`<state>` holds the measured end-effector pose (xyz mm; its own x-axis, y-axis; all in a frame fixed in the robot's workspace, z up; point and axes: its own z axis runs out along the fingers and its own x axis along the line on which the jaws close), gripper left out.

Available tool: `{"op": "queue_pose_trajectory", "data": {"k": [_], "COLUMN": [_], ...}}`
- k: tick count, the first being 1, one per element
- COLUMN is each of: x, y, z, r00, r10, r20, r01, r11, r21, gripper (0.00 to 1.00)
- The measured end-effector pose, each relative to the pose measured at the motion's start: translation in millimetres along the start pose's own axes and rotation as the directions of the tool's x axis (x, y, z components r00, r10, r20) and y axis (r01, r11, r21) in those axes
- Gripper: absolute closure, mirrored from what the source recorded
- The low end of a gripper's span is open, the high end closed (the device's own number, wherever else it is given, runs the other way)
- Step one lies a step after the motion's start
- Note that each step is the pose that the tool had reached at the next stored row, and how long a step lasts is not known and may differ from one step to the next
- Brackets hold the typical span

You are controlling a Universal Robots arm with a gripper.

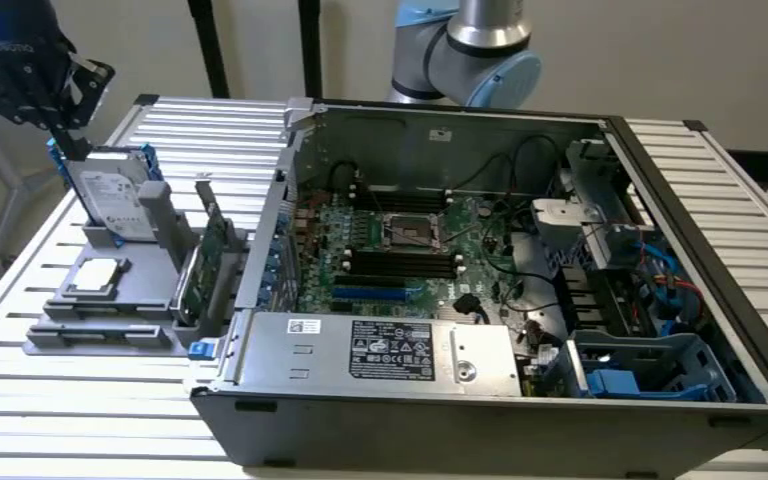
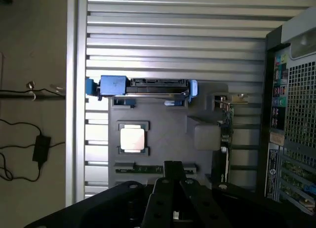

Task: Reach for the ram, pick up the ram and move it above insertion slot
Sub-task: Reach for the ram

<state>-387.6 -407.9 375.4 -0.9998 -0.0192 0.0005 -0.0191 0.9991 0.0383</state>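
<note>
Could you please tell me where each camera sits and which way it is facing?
Exterior view: raised off the arm, looking down into the open computer case on the slatted table; an arm joint and the gripper show.
Wrist view: on the wrist, looking down on the grey holder and ram; the gripper's body shows.
Shared: grey holder, hard drive, processor, computer case.

The robot's arm [image 1: 484,45] shows a silver-and-pale-blue joint at the top centre of the exterior view, while its dark gripper [image 1: 64,130] [image 2: 174,170] hangs high at that view's far left, pointing downward.
</note>
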Motion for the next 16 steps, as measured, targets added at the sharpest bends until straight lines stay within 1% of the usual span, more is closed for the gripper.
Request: {"op": "queue_pose_trajectory", "data": {"k": [9, 12, 16], "x": [0.8, 1.1, 1.4], "y": [-40.9, -54.6, -72.7], "z": [0.3, 2.9, 8.8], "r00": [1.0, 1.0, 1.0], "r10": [0.0, 0.0, 0.0], "r20": [-0.0001, 0.0, 0.0], "r01": [0.0, 0.0, 0.0], "r11": [1.0, 1.0, 1.0], "r21": [0.0001, 0.0, 0.0001], "gripper": [0.89, 0.89, 0.89]}}
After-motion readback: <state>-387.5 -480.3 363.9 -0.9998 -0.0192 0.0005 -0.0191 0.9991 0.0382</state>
